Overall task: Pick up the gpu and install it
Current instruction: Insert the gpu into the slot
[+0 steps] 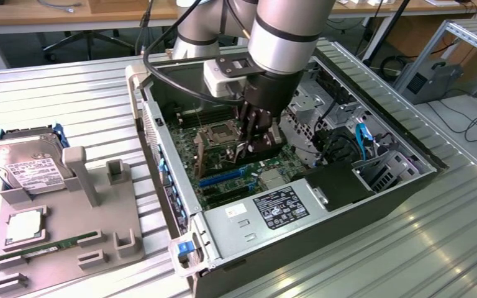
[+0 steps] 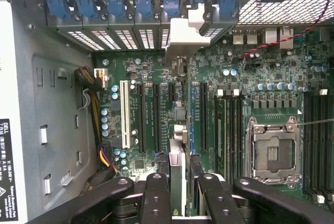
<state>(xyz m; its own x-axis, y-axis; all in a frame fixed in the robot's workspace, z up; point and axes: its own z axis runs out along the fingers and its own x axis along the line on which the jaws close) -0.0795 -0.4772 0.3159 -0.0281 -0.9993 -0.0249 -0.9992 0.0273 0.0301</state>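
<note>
Now, in the exterior view, the tool [image 1: 259, 144] is seen deep inside the open computer case [image 1: 404, 162] on the tabletop [image 1: 72, 99], clenched on the gpu [image 1: 265, 135], which is held on edge just above the green board [image 1: 222, 155]; the card should be kept straight up as it is pushed. In the wrist view, the gpu [image 2: 177, 153] is seen as a thin strip between the fingers [image 2: 156, 195], lined up along a long slot [image 2: 194, 114], and its metal end [image 2: 180, 36] is best kept level with the back openings so that it is pressed in evenly.
</note>
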